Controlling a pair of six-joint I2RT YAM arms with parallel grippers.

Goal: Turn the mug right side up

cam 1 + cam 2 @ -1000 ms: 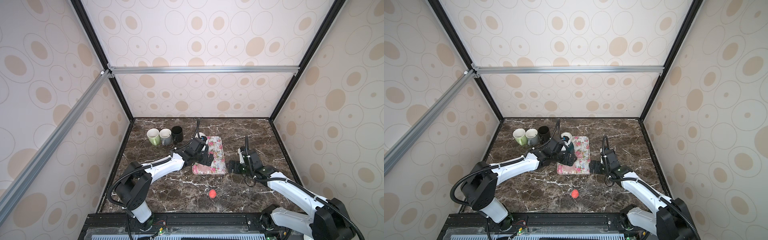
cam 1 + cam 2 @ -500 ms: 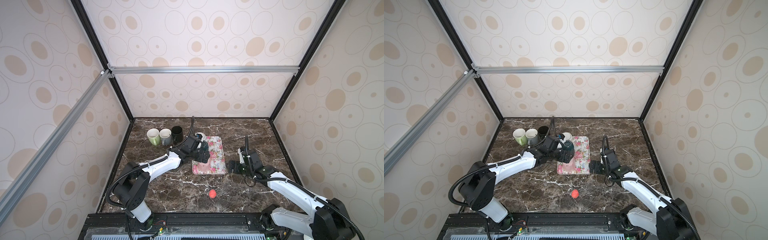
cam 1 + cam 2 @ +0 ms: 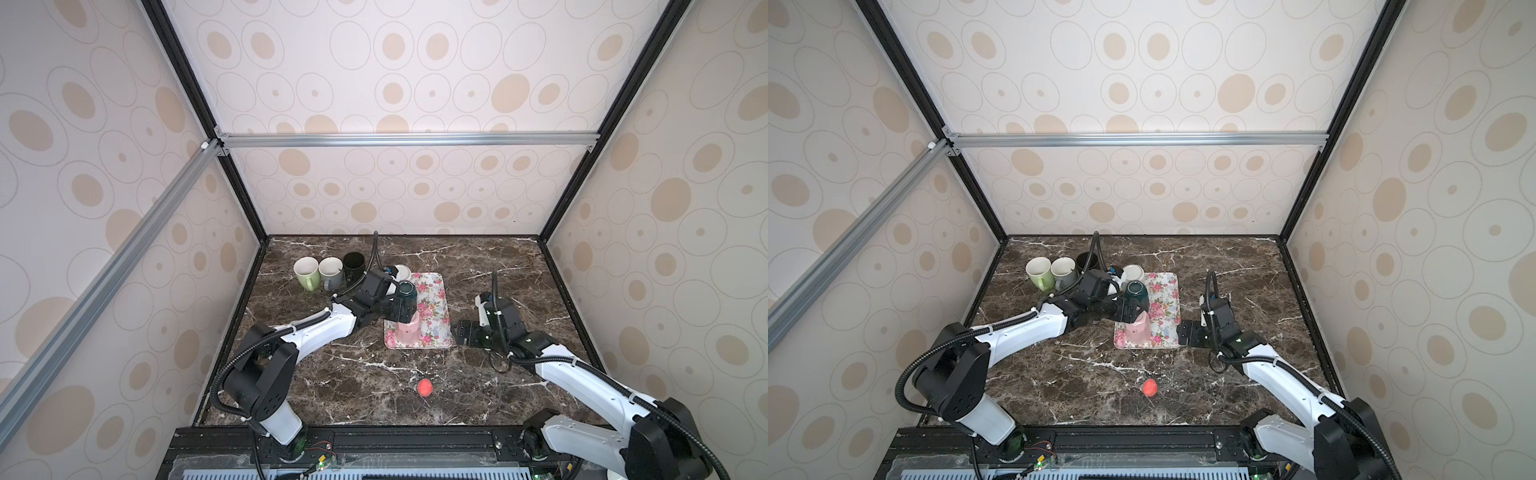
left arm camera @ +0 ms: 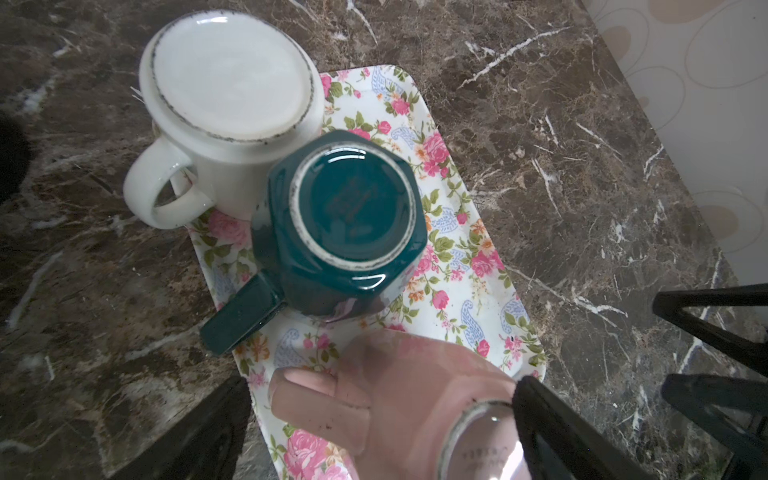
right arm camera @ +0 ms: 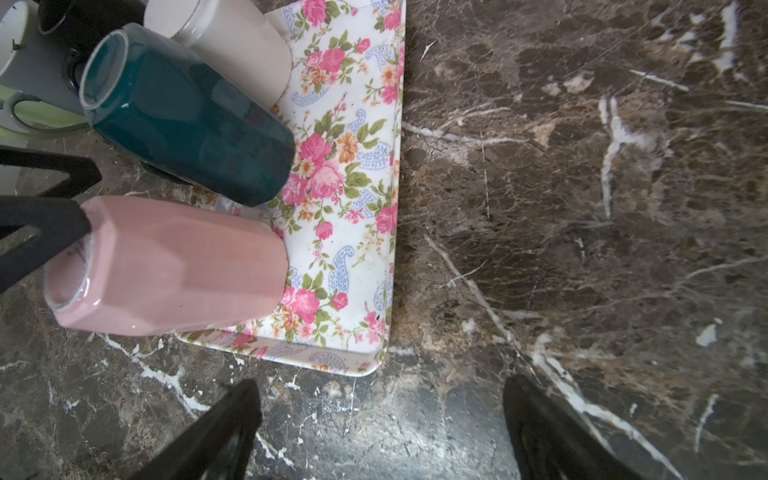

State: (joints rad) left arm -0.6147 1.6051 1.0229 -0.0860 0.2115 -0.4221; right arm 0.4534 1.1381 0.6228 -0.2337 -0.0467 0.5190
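Pink mug (image 3: 406,331) inverted on floral tray (image 3: 437,300), teal mug (image 3: 408,290) just beyond. Left gripper (image 3: 400,311), right gripper (image 3: 460,334): wide, empty. Base lettering (image 4: 486,451) illegible.

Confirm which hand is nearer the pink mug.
Left. The left hand is open at the top of the upturned pink mug; the right hand sits beside the floral tray, apart from it.

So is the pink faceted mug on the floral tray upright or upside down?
Upside down: the pink faceted mug stands rim-down on the floral tray, ringed base facing up.

Pink mug (image 3: 406,331), teal mug (image 3: 407,290), floral tray (image 3: 437,305), brown marble table (image 3: 353,386)
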